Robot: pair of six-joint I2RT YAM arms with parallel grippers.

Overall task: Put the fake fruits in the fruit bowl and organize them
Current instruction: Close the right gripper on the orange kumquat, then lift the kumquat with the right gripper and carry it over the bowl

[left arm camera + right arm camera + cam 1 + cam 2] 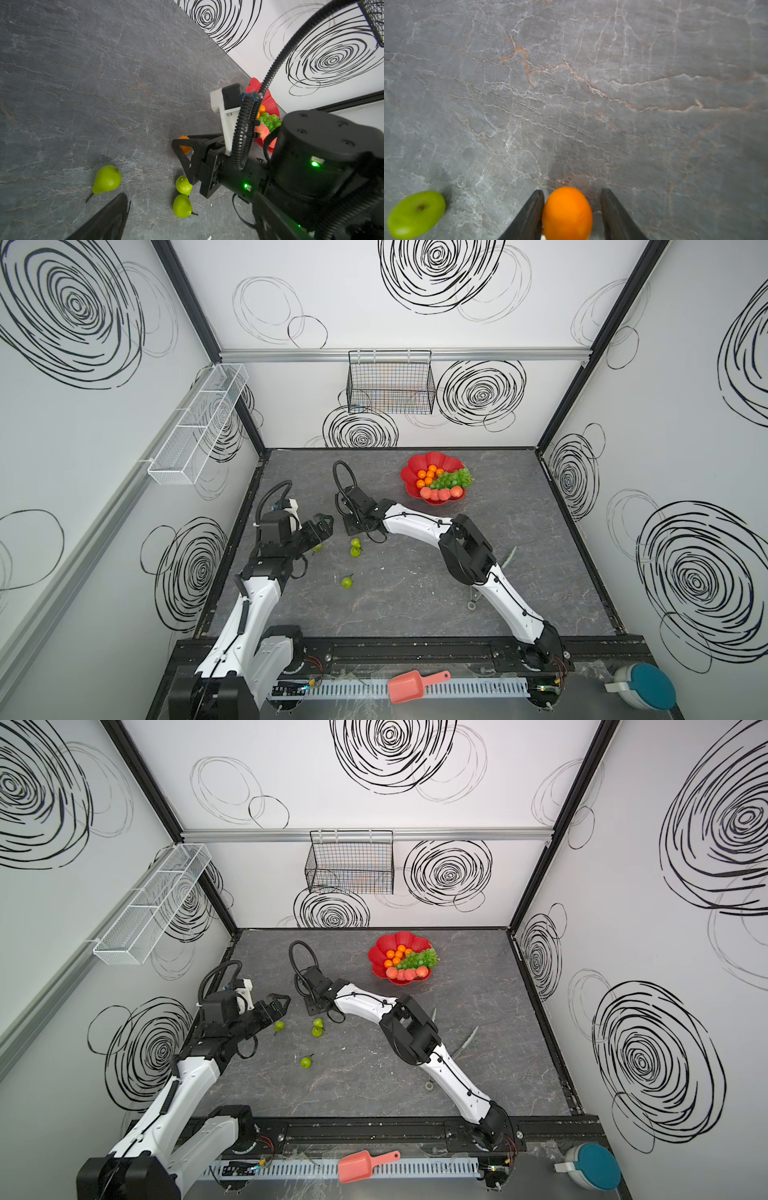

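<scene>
On the grey marbled tabletop (415, 593), left of centre, we find the right gripper (572, 190) set around a loose orange (566, 214). Its jaws stand apart, one finger against the fruit and a narrow gap showing at the other. Two green pears (355, 552) lie touching each other just beside it. A third pear (346, 583) sits nearer the front edge, and a fourth pear (279, 1026) sits by the left gripper (324, 526); that gripper's jaws are parted. Well apart, near the back wall, the red fruit bowl (434, 458) holds oranges (428, 477), grapes (453, 477) and peaches (440, 492).
</scene>
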